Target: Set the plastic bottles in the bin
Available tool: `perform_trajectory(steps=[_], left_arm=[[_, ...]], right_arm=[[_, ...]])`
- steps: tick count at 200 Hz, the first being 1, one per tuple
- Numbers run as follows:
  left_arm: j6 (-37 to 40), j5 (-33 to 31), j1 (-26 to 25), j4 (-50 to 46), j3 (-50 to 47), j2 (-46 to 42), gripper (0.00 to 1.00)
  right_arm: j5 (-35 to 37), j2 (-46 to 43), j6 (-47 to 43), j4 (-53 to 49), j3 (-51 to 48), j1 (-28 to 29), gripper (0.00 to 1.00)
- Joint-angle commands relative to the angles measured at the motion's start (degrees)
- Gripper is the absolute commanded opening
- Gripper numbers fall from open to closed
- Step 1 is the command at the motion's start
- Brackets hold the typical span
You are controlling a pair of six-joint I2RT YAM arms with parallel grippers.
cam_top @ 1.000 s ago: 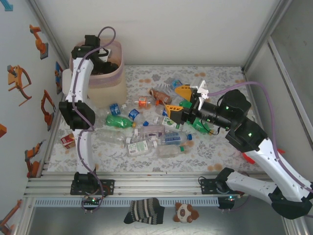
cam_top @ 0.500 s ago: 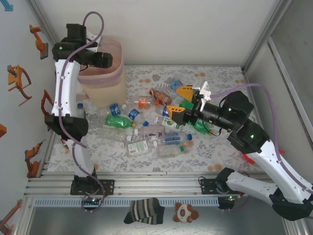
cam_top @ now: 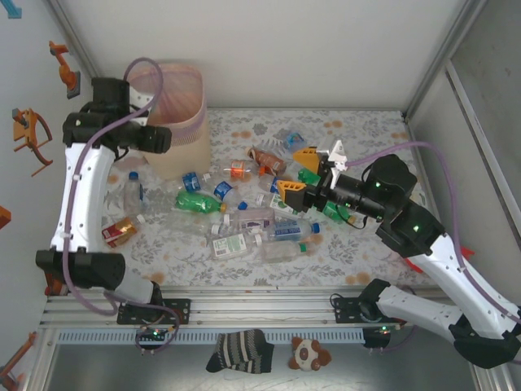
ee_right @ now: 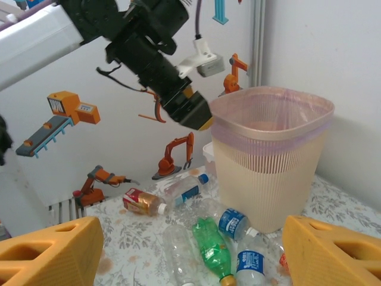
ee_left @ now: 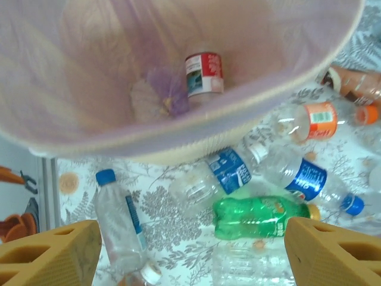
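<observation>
The bin (cam_top: 186, 122) stands at the back left, beige with a pink liner. In the left wrist view one red-labelled can (ee_left: 203, 72) lies at the bottom of the bin (ee_left: 178, 146). My left gripper (cam_top: 159, 138) hangs open and empty at the bin's near-left side, above a clear blue-capped bottle (ee_left: 119, 217) and a green bottle (ee_left: 262, 215). Several plastic bottles (cam_top: 244, 220) lie scattered over the middle of the table. My right gripper (cam_top: 297, 173) is open and empty above the right side of the pile, facing the bin (ee_right: 271, 149) and the left gripper (ee_right: 199, 119).
A brown bottle with a red label (cam_top: 120, 231) lies near the left wall. Walls close in the table on the left, back and right. A small white box (ee_right: 209, 152) sits beside the bin. A sock (cam_top: 240, 350) and a toy (cam_top: 309, 354) lie below the front rail.
The left arm has swung out to the left and lifted, drawing its gripper from over the bin's mouth to its near-left side. The right gripper has edged slightly left.
</observation>
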Motion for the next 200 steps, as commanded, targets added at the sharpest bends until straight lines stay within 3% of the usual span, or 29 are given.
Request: perform_trajectory(steps=[1,58,112,160,183,200], left_arm=[[-0.36,-2.43,1.16,4.75,-8.21,-6.66,0.8],[-11.89,-1.88,4.67,10.89,-27.41,-19.85,0.83],[-29.72,-3.17,4.85,17.24,-40.55,-28.32,0.93],[-19.53,-7.38,5.19,14.87,-42.99,-24.79,0.96],[-15.17,-10.12,6.65,17.68,-45.27,-23.08,0.97],[-13.7,-8.47,9.45,20.85,-47.03,-21.67,0.97]], right_arm=[[-0.77,-0.31,-1.32,0.87,-0.33,0.37,0.78],[-1.53,0.4,-0.99,0.99,-0.55,0.36,0.78],[-1.99,0.76,-0.11,1.95,-1.52,0.42,0.78],[-2.2,0.39,0.25,1.44,-1.87,0.41,0.78],[-1.84,-0.28,0.33,1.33,-2.35,0.44,0.78],[-1.58,-0.57,0.42,1.35,-2.57,0.41,0.78]])
